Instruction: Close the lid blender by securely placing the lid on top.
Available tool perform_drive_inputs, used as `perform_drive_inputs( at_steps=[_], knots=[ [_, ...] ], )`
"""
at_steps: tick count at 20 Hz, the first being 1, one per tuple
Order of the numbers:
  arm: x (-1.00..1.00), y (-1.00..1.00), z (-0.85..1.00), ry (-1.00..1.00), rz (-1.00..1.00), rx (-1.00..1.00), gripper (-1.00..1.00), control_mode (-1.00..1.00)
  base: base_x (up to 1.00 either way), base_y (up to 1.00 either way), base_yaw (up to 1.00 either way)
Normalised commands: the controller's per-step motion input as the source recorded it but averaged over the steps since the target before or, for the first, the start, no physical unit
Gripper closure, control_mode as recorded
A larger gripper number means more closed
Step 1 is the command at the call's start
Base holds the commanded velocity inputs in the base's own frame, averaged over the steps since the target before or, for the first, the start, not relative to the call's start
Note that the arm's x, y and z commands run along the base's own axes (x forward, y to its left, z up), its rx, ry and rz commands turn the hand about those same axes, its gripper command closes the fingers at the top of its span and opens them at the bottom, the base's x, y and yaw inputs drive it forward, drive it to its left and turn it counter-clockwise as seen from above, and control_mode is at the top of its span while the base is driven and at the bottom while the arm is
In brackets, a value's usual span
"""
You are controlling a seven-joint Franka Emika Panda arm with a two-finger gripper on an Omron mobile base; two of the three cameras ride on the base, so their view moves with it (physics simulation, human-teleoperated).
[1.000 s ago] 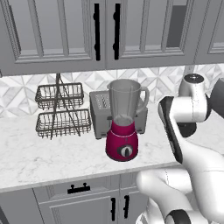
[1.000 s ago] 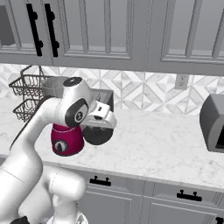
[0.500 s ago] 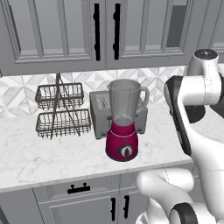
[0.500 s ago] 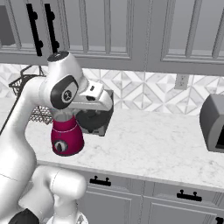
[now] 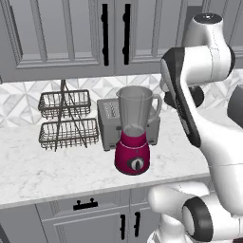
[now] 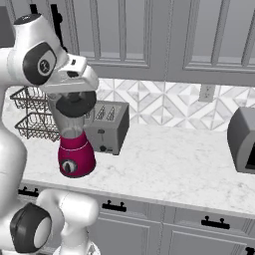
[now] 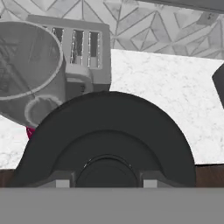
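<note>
The blender (image 5: pixel 135 142) stands on the counter with a magenta-red base (image 6: pixel 75 158) and an open clear jar (image 5: pixel 137 107). My gripper (image 6: pixel 74 97) is shut on the black round lid (image 6: pixel 75 104), held in the air at about the height of the jar's mouth. In the hand view the lid (image 7: pixel 107 140) spreads across the lower middle and my fingertips show on either side of its knob. There the jar's open mouth (image 7: pixel 25 65) lies up and to the left of the lid, apart from it. The jar has nothing on top.
A boxy grey toaster (image 5: pixel 110 124) stands just behind the blender. A two-tier wire basket rack (image 5: pixel 64 118) is at its left. A grey appliance (image 6: pixel 244 140) sits at the far right of the counter (image 6: pixel 169 159). Cabinet doors hang above.
My arm has risen and carried the lid up from near the counter and over toward the blender jar. The blender has not moved.
</note>
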Motion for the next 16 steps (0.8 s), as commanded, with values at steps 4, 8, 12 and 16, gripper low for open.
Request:
perform_drive_inputs(
  at_steps=[4,8,12,16],
  knots=[
    [0.31,0.76,0.55,0.00,0.10,0.05,1.00,-1.00,0.00,0.00,0.00],
    [0.43,0.71,0.00,0.01,0.00,0.04,1.00,-1.00,0.00,0.00,0.00],
    [0.39,0.49,-0.11,0.03,0.00,0.09,1.00,-1.00,0.00,0.00,0.00],
    [0.40,0.22,-0.04,0.10,-0.06,0.09,1.00,-1.00,0.00,0.00,0.00]
  ],
)
